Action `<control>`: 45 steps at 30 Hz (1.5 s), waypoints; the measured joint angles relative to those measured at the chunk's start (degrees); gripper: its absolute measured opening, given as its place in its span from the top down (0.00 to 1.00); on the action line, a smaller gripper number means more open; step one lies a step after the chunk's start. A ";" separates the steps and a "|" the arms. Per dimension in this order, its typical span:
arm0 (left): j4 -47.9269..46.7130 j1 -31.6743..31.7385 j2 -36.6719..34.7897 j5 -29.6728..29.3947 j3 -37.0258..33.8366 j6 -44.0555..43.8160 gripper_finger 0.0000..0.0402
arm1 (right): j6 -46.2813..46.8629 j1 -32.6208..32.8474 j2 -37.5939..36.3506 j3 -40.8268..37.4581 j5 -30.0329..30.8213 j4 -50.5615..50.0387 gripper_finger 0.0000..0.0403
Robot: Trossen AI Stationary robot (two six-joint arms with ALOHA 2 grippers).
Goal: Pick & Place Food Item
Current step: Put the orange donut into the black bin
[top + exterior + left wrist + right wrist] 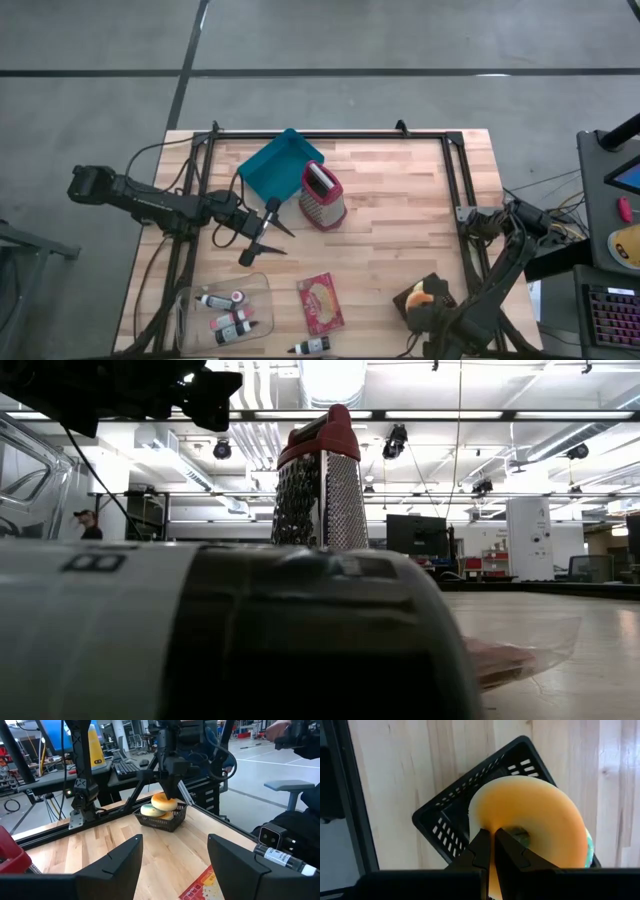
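The right gripper (pixel 492 851) pinches the orange ring-shaped donut (pixel 540 820) over the black mesh basket (pixel 451 822), probably to put it in.

— Classification of premises?
— Robotics laboratory in an open industrial hall: exposed ceiling ducts (pixel 265 445), strip lighting (pixel 480 415), polished concrete floor (pixel 400 40).
— Supporting evidence?
— Keyboard (pixel 127 767) and monitors (pixel 415 535) on workbenches, framed wooden tabletop (pixel 400 210).

overhead camera looks straight down; low one sits on the tabletop (pixel 400 200); both wrist cameras share the basket (pixel 162 820).
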 joint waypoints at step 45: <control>0.00 0.04 -0.02 -0.07 0.00 0.02 0.43 | 1.86 -0.55 1.72 0.68 -2.53 -0.44 0.51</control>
